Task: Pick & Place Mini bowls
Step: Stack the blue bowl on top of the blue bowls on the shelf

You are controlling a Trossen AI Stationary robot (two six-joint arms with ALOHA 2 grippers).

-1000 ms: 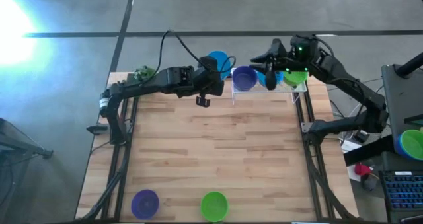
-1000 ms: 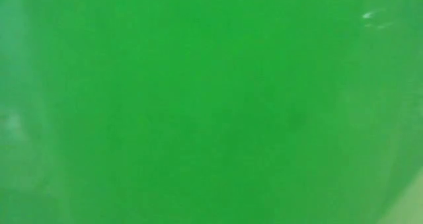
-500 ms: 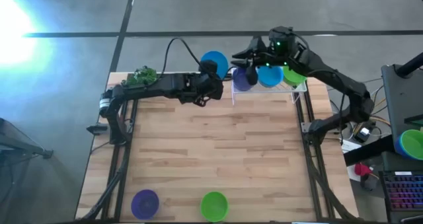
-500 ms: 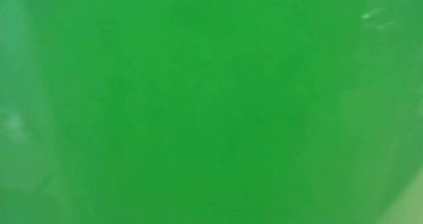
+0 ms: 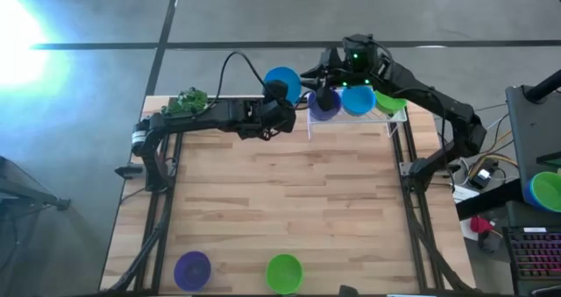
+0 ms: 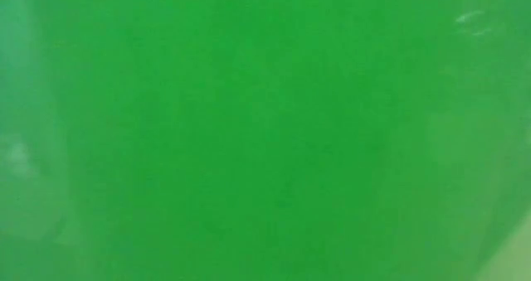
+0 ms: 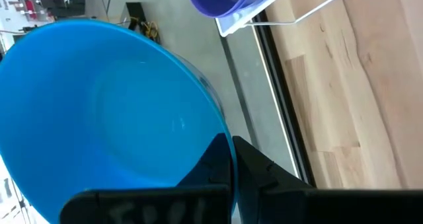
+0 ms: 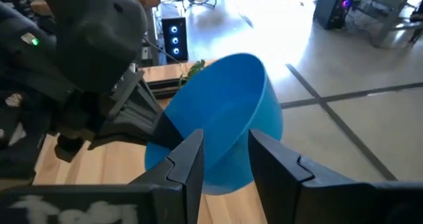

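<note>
My left gripper is shut on a sky-blue mini bowl, held out past the table's far edge, left of the white wire rack. My right gripper is open and faces that bowl from the right. In the right wrist view its fingers stand on either side of the bowl's wall. A purple bowl, a blue bowl and a green bowl sit tilted in the rack. The low view is filled by a green bowl. My left gripper pinches the blue bowl's rim, one finger inside the bowl and the other outside. The bowl is lifted clear and tipped on its side. My right gripper: I cannot tell whether its fingers touch the blue bowl.
A purple bowl and a green bowl stand near the table's near edge. A leafy green toy plant lies at the far left corner. Off the table to the right is a stack of bowls. The wooden table top lies between.
My right gripper has moved toward the table's left, from above the rack's blue bowl to the blue bowl held by my left gripper. My left gripper has shifted slightly to the left and turned, still holding the bowl.
</note>
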